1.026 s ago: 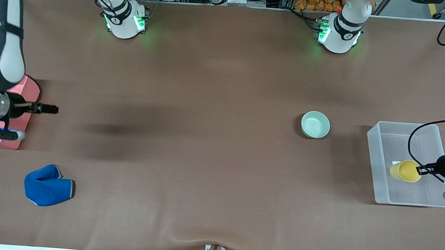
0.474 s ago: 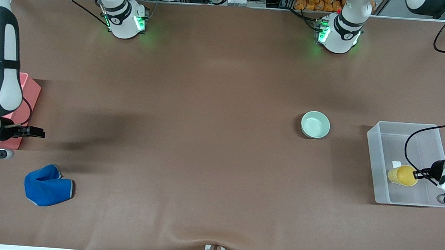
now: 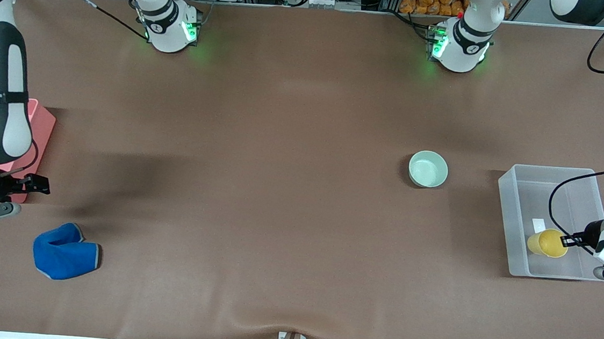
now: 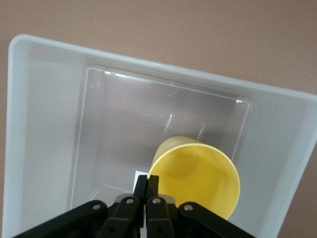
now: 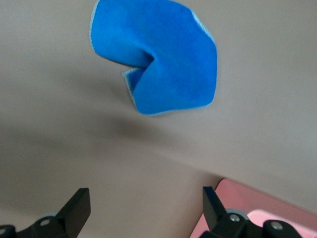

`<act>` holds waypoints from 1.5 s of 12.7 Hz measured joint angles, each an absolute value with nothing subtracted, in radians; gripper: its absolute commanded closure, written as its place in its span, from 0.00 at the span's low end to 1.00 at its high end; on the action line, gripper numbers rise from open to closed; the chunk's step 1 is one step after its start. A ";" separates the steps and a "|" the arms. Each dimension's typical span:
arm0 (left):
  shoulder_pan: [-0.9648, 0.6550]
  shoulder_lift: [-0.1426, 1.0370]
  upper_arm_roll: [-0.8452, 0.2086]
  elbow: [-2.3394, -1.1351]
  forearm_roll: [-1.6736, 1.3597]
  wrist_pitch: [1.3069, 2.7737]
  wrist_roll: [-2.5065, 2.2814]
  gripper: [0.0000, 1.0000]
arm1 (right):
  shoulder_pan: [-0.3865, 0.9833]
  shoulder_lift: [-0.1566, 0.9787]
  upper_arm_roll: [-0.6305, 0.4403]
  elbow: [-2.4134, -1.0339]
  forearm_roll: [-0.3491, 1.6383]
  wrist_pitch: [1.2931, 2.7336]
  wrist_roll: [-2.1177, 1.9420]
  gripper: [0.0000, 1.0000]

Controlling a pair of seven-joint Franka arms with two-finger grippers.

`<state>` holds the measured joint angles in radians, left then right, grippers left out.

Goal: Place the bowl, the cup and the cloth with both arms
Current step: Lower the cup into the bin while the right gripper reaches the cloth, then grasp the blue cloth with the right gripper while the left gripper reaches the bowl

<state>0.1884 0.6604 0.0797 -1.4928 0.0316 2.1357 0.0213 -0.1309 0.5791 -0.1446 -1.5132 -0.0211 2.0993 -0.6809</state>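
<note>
The yellow cup point(image 3: 547, 242) point(image 4: 197, 175) hangs inside the clear plastic bin point(image 3: 514, 218) at the left arm's end of the table. My left gripper point(image 3: 566, 241) point(image 4: 147, 186) is shut on the cup's rim. The mint-green bowl point(image 3: 428, 168) stands on the table beside the bin, toward the middle. The blue cloth point(image 3: 65, 252) point(image 5: 158, 64) lies crumpled near the front camera at the right arm's end. My right gripper point(image 3: 37, 183) point(image 5: 143, 206) is open and empty, over the table between the pink tray and the cloth.
A pink tray point(image 3: 41, 122) point(image 5: 262, 203) lies at the right arm's end of the table, partly hidden by the right arm. A white label point(image 3: 537, 224) lies on the bin's floor. Brown table mat point(image 3: 279, 189) spreads between bowl and cloth.
My right gripper has moved from over the pink tray toward the cloth. My left gripper has lowered the cup deeper into the bin.
</note>
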 measured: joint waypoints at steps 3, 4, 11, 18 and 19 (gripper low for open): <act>0.188 0.670 0.075 -1.493 0.031 2.158 0.021 1.00 | -0.131 0.614 -0.144 -1.510 -0.021 2.223 -0.803 0.00; 0.188 0.671 0.073 -1.493 0.023 2.160 0.021 1.00 | -0.131 0.625 -0.142 -1.510 -0.021 2.263 -0.837 0.00; 0.184 0.696 0.070 -1.493 -0.020 2.224 0.021 1.00 | -0.130 0.650 -0.109 -1.507 -0.021 2.352 -0.925 0.00; 0.182 0.702 0.069 -1.492 -0.038 2.235 0.021 0.44 | -0.154 0.686 -0.076 -1.508 0.170 2.375 -1.164 0.00; 0.182 0.702 0.069 -1.488 -0.038 2.235 0.021 0.44 | -0.161 0.698 -0.075 -1.507 0.209 2.384 -1.223 0.00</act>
